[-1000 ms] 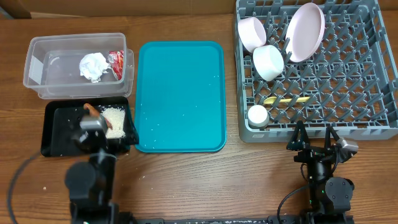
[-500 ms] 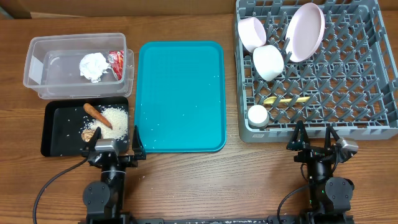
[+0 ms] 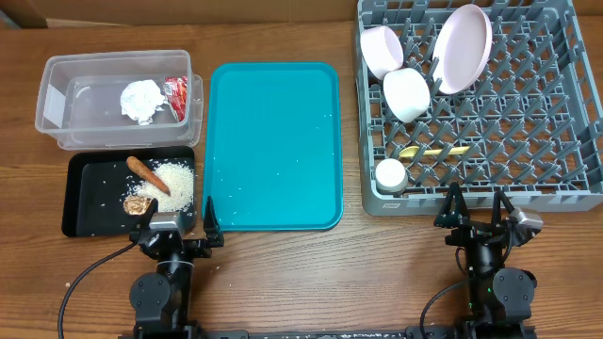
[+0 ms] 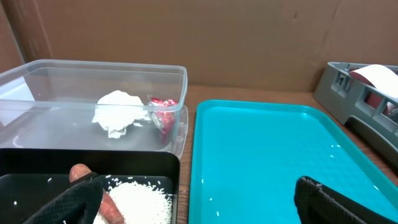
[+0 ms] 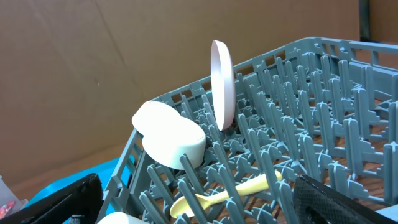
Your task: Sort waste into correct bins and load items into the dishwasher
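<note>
- Wooden table (image 3: pixel 283 273); left gripper (image 3: pixel 177 226) and right gripper (image 3: pixel 479 209) both gape wide, empty.
- Plate (image 3: pixel 462 47), ahead of right gripper: rigid, slick, likely fragile; pinch its rim.

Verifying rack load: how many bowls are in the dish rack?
2. One bowl sits at the dish rack's far-left corner; the second bowl is just nearer, left of the plate. None seems hidden.

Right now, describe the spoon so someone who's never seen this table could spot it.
Find the grey dish rack on the table's right side. Toward its robot-side edge, behind the small white cup, lies the pale yellow plastic spoon, the only yellow thing in it.
</note>
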